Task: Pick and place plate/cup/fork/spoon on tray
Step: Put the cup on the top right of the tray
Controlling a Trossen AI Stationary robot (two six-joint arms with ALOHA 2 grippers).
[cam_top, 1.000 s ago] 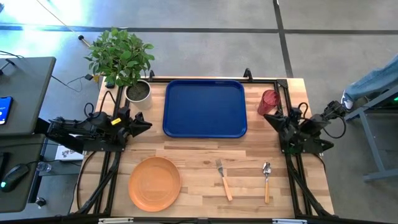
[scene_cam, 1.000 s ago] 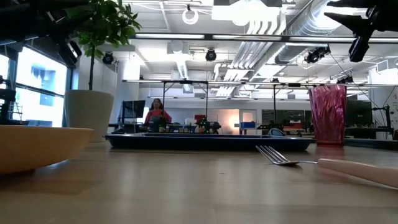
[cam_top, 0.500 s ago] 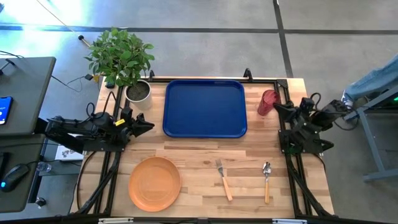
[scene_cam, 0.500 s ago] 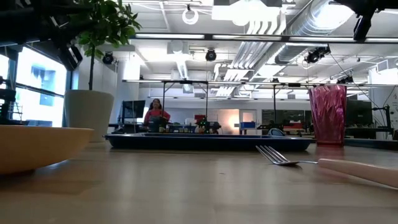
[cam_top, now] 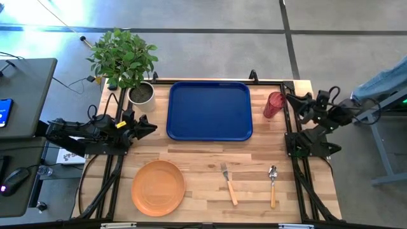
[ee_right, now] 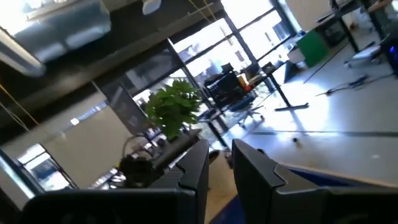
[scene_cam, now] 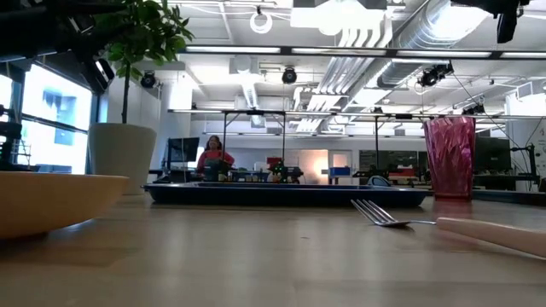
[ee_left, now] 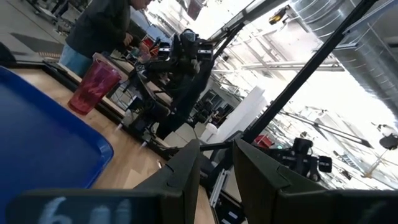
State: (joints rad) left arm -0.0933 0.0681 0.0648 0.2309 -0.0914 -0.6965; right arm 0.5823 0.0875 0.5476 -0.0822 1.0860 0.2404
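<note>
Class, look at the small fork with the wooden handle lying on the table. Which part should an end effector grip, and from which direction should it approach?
Probably the light wooden handle of the small silver-tined fork, taken from straight above. It lies flat on the wooden table, so only its upper side is free; the handle is long and straight, and closing across its width suits two fingers better than the thin tines.

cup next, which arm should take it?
Right, most likely. The right gripper is raised just beside the cup at the table's right edge. The left gripper sits on the far side of the tray, so it would have to reach across it.
</note>
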